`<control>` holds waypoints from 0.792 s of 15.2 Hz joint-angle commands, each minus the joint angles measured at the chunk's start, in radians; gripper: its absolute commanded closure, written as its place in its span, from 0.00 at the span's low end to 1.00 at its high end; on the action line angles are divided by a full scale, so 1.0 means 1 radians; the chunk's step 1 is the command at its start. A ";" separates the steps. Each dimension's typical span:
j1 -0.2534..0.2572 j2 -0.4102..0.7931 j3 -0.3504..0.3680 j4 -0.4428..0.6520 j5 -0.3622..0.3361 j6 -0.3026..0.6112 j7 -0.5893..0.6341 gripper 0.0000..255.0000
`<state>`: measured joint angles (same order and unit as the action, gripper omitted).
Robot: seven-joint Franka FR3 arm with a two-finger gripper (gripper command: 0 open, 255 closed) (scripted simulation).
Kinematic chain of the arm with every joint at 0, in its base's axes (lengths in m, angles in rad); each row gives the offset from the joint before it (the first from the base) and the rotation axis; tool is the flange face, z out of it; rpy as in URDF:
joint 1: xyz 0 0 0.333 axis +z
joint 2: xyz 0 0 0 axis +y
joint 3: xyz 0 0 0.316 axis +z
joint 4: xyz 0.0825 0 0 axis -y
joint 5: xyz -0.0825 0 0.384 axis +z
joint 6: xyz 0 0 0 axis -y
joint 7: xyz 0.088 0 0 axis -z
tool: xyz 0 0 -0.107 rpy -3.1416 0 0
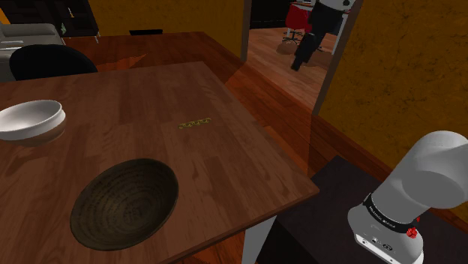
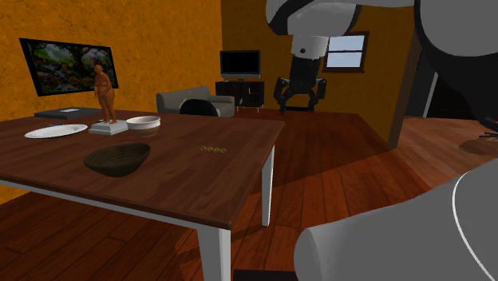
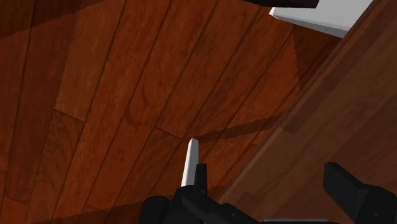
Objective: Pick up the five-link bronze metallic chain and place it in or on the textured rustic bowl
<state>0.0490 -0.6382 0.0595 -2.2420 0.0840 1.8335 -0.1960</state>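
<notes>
Hanging high beside the desk (image 1: 247, 172), your hand (image 2: 301, 102) has its two black fingers spread apart, nothing between them. In the wrist view they frame the plank floor (image 3: 127, 95) and the desk's edge. Your bronze chain (image 1: 194, 124) lies flat in a short straight line on the bare wooden top, well apart from the hand. The dark ridged bowl (image 1: 126, 202) sits upright toward the shoulder view's lower left of the chain, not touching it. A white bowl (image 1: 30, 120) stands further left.
</notes>
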 commanded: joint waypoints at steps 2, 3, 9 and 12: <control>0.030 0.092 0.023 0.027 0.012 0.060 -0.030 0.00; 0.039 0.123 0.030 0.039 0.014 0.076 -0.040 0.00; 0.090 0.310 0.076 0.128 0.022 0.158 -0.100 0.00; 0.113 0.403 0.102 0.182 0.020 0.189 -0.127 0.00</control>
<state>0.1528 -0.2679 0.1508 -2.0783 0.1046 2.0110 -0.3151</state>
